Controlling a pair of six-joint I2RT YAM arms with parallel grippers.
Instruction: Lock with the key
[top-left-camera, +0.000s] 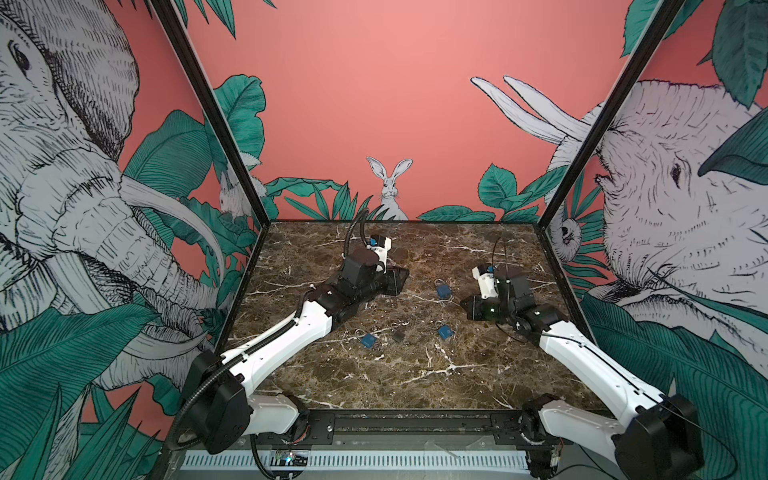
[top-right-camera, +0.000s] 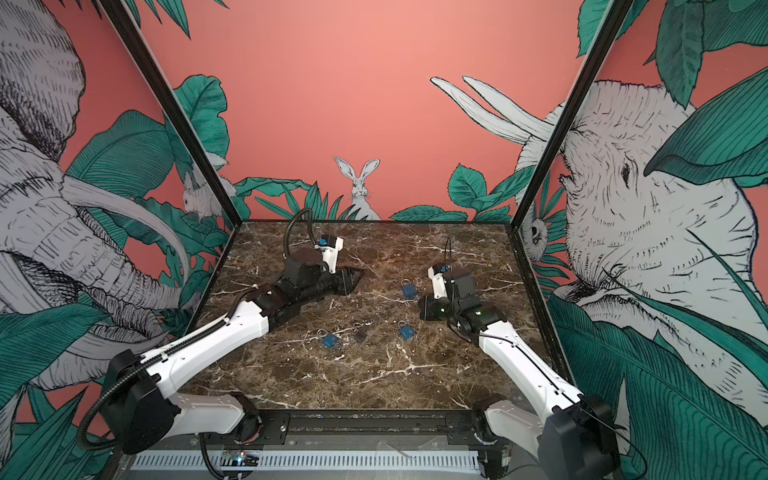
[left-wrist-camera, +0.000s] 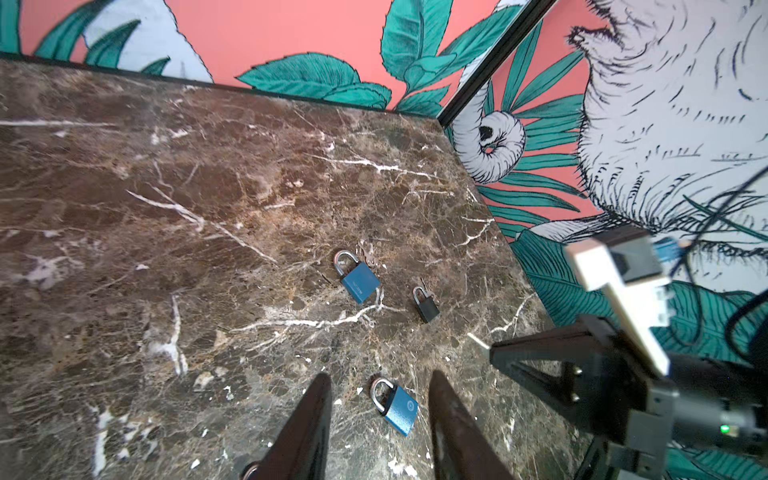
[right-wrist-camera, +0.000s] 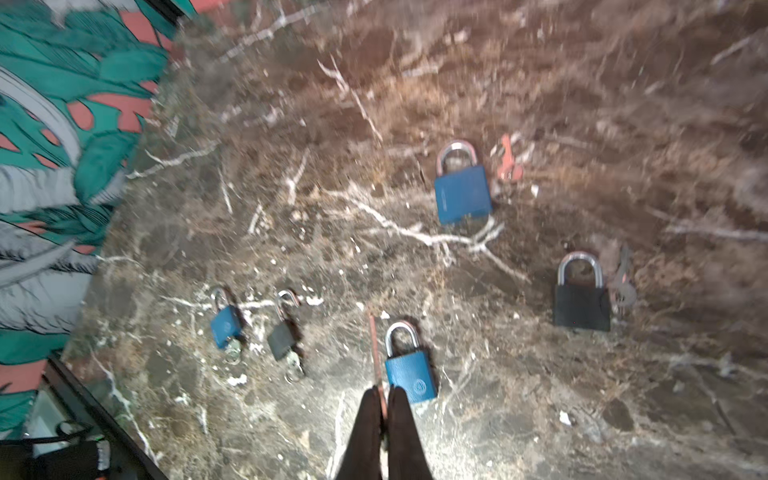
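Currently, left claw (left-wrist-camera: 380, 376) spread above white-veined marble worktop (left-wrist-camera: 166, 208), blue boxy padlock (left-wrist-camera: 402, 411) with steel shackle (left-wrist-camera: 374, 397) lying flat ahead, right claw (right-wrist-camera: 384, 392) pressed together on thin reddish key (right-wrist-camera: 375, 345).

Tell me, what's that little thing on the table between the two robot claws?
A blue padlock lies flat on the marble table between the left gripper and the right gripper; both top views show it.
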